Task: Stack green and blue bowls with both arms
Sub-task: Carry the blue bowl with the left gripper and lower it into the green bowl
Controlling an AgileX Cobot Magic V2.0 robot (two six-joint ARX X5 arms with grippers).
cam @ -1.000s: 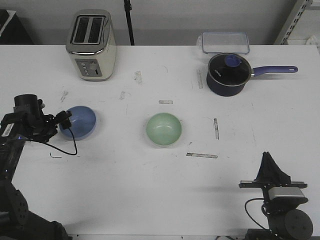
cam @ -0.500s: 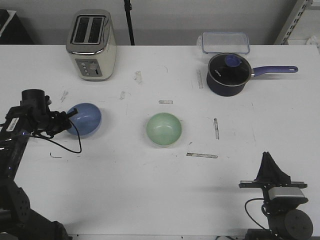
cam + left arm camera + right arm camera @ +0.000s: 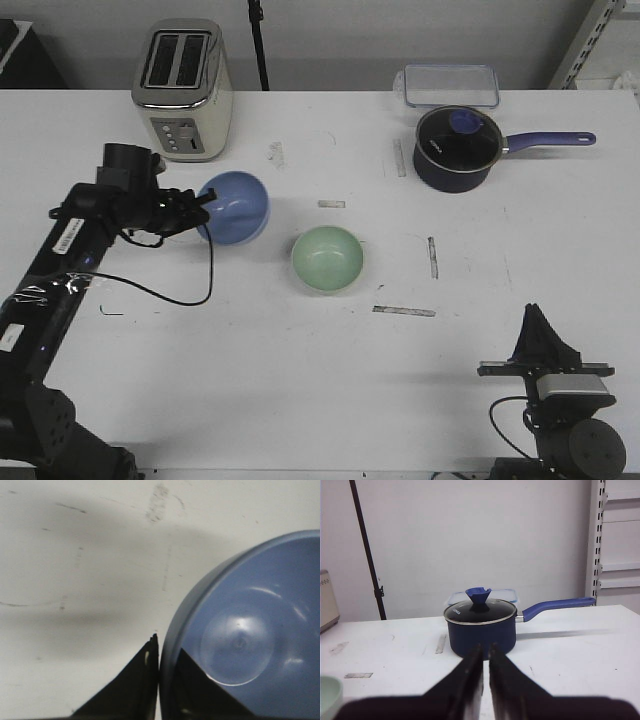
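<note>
- Currently my left gripper (image 3: 200, 205) has the blue bowl (image 3: 235, 207) pinched by its rim; the left wrist view shows one of the fingers (image 3: 135, 682) outside the wall and the other inside, clamped on the rim with no gap.
- Bowl hangs tilted, its opening turned toward the arm, clear of the table (image 3: 300, 380) as far as I can judge. A rim pinch makes sense: the wall is smooth and round, and the rim is the only thin edge to bite.
- Blue bowl sits up-left of the green bowl (image 3: 327, 260), near but apart. Green one rests upright on the table, mouth open, roughly centre. I read it as the base of the stack.
- Right gripper (image 3: 485, 680) is parked low at the near right corner, fingers nearly together with only a thin slit between them, holding nothing. It points toward the saucepan (image 3: 458, 148), which is not part of this job.
- Toaster (image 3: 183, 88) stands behind the left arm, close to the carry path.
- Judgement: carry stage. Bowl needs levelling before it goes over the green one, or it may seat crooked.
</note>
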